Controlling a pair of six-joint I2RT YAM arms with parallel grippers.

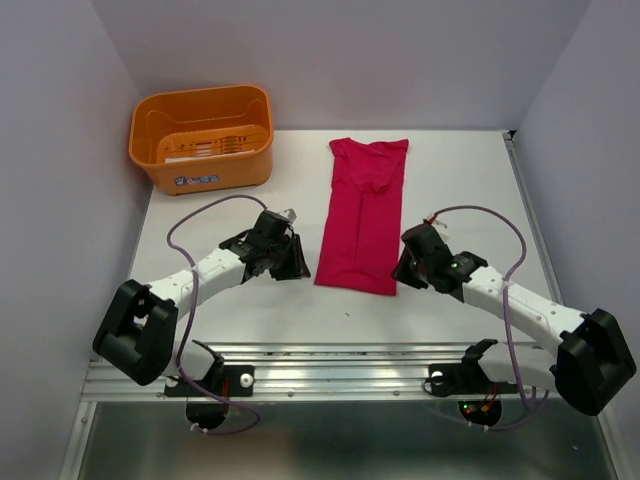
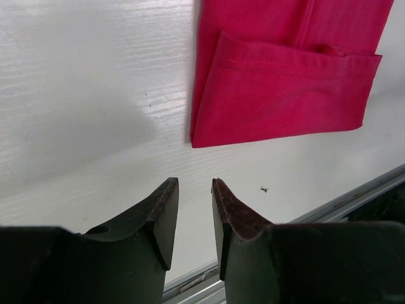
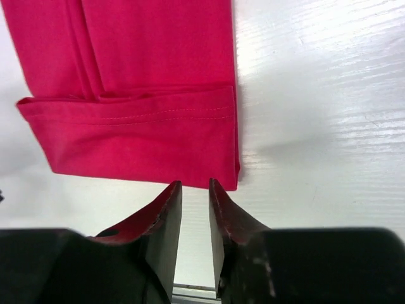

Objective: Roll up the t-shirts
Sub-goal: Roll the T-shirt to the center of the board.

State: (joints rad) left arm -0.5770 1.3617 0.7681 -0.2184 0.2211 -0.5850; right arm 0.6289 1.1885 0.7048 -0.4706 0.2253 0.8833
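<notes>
table (image 1: 470,185) free flanking t-shirt (image 1: 362,215), basket (image 1: 205,166) far-left

There was one crimson-pink t-shirt (image 1: 362,215); one orange basket (image 1: 200,97); one table (image 1: 460,180). Two arms were counted; they carried two grippers, the left gripper (image 2: 194,183) and the right gripper (image 3: 195,185); each showed two fingers.

Left arm (image 1: 205,268) stretched forward and angled inward, left gripper (image 2: 195,183) tilted down, fingers a narrow gap apart, right arm (image 1: 505,292) mirroring it, right gripper (image 3: 195,183) tilted down, fingers slightly parted, both empty
</notes>
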